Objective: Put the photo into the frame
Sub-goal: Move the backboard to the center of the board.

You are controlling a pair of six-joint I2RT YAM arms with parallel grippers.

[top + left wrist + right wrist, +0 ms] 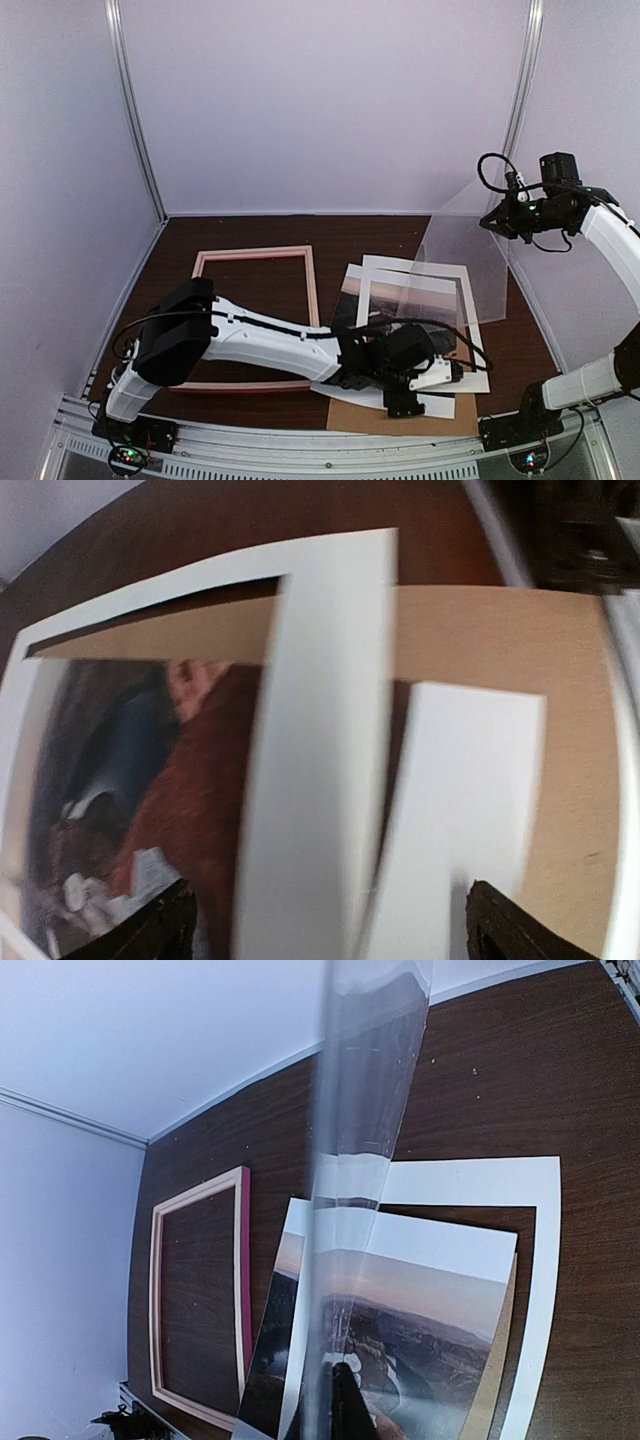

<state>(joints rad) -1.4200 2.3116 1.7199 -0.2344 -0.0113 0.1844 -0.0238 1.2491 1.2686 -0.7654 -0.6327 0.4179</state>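
W/ right gripper (503, 222) clamped on clear sheet (460, 262) & left gripper (335, 925) spread wide above photo (190, 800), lying partly under white mat (320, 730) right of frame (255, 253), best slide mat off 1st, then pinch photo edge only.

A dark brown wood-grain counter (250, 235) sits inside plain pale walls (320, 100), evenly lit with a faint lilac cast. Thin metal posts (135, 110) mark the back corners; a rail (300, 445), possibly slotted aluminium, edges the near side.

The dark wooden table (250, 235) bears the frame (255, 253) and a brown backing board (460, 420).
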